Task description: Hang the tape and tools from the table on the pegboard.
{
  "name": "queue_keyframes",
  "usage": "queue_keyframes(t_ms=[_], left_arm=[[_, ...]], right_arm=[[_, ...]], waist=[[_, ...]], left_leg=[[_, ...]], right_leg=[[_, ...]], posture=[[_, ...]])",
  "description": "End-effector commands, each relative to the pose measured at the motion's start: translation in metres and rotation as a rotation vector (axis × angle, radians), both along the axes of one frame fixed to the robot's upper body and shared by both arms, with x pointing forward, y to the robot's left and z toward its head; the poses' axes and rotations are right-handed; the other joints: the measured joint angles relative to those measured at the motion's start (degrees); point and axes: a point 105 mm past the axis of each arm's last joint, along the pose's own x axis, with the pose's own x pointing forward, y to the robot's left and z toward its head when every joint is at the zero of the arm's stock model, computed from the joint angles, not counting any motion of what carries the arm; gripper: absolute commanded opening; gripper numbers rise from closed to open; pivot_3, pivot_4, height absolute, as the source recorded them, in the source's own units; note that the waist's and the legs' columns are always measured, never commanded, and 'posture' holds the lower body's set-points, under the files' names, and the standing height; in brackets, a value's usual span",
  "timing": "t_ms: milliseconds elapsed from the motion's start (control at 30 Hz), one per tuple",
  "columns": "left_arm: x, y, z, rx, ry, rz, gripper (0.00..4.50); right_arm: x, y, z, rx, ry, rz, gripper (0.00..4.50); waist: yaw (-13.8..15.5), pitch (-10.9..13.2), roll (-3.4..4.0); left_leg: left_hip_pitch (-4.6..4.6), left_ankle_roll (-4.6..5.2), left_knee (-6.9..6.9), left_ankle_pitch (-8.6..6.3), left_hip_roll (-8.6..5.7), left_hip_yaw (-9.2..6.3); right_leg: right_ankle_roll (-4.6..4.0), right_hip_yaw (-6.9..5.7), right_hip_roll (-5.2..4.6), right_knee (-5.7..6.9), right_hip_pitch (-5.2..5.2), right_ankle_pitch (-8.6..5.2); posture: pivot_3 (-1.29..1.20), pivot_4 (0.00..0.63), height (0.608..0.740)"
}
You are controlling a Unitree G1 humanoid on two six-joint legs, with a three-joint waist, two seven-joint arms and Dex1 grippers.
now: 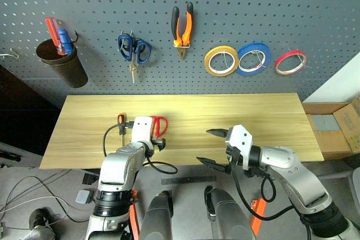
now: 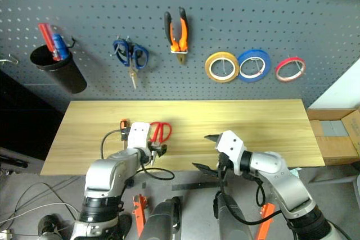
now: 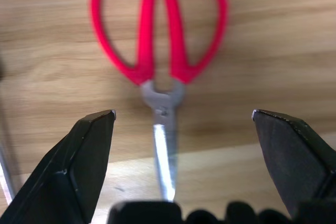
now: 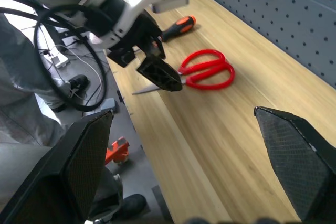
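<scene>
— What's in the cup on the wall?

— The dark cup (image 1: 62,63) hangs tilted at the left end of the pegboard (image 1: 236,9), with a red and a blue screwdriver (image 1: 59,39) standing in it, handles up. Along the board to its right hang blue-handled scissors (image 1: 134,50), the orange-and-black pliers (image 1: 181,26), a yellow roll (image 1: 221,60), a blue roll (image 1: 253,58) and the red tape ring (image 1: 290,62), each on a hook. A cardboard box (image 1: 333,130) sits on the floor past the table's right end; I cannot tell what it holds.

— So what remains on the table?

— Two things, both near the left part of the table (image 1: 236,116): the red-handled scissors (image 4: 202,72), lying flat with the blades pointing toward the near edge, and the small orange-and-black screwdriver (image 4: 176,28) just beside them on the left.

— Where are the arms?

— The left gripper (image 3: 181,116) hangs right over the scissors, jaws spread wide, one finger on each side of the pivot and blade; I cannot tell whether it touches them. The right gripper (image 1: 212,148) is also spread wide and holds nothing, hovering at the table's near edge around the middle.

— Room to move?

— The right half of the tabletop is bare wood. The scissors' blade tip lies close to the near edge.
</scene>
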Motion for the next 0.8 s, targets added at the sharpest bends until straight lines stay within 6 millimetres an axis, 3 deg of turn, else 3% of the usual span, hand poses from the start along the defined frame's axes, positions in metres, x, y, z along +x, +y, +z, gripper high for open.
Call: queue_keyframes(t_ms=[33, 467, 700, 800], left_arm=[[0.001, 0.003, -0.005, 0.022, 0.029, 0.029, 4.50], [0.028, -0.003, -0.017, 0.008, 0.098, -0.005, 4.50], [0.024, -0.001, -0.027, 0.021, 0.154, -0.004, 4.50], [0.020, 0.004, -0.030, 0.034, 0.173, 0.010, 3.92]], right_arm=[[0.001, 0.002, 0.006, 0.019, -0.040, -0.002, 4.46], [0.004, 0.002, 0.005, 0.028, -0.034, -0.043, 4.46], [0.004, 0.000, 0.005, 0.026, -0.032, -0.055, 4.46], [0.006, 0.000, 0.005, 0.025, -0.033, -0.060, 4.50]], waist=[[0.1, 0.0, 0.00], [0.6, 0.1, -0.11], [0.6, 0.1, -0.11], [0.5, 0.1, -0.10]], left_leg=[[0.00, -0.02, 0.01, -0.01, 0.00, 0.01], [0.01, -0.03, 0.17, -0.01, -0.01, -0.02], [0.05, -0.03, 0.17, -0.02, 0.00, -0.01], [0.10, -0.03, 0.17, -0.01, 0.01, 0.00]], right_leg=[[0.00, 0.01, -0.01, 0.00, 0.00, 0.00], [0.06, -0.01, -0.04, 0.04, 0.08, 0.04], [0.07, 0.01, -0.05, 0.05, 0.12, 0.05], [0.09, 0.02, -0.05, 0.06, 0.16, 0.05]], posture=[[-0.03, 0.295, 0.740], [-0.03, 0.300, 0.740], [-0.03, 0.302, 0.740], [-0.03, 0.301, 0.740]])
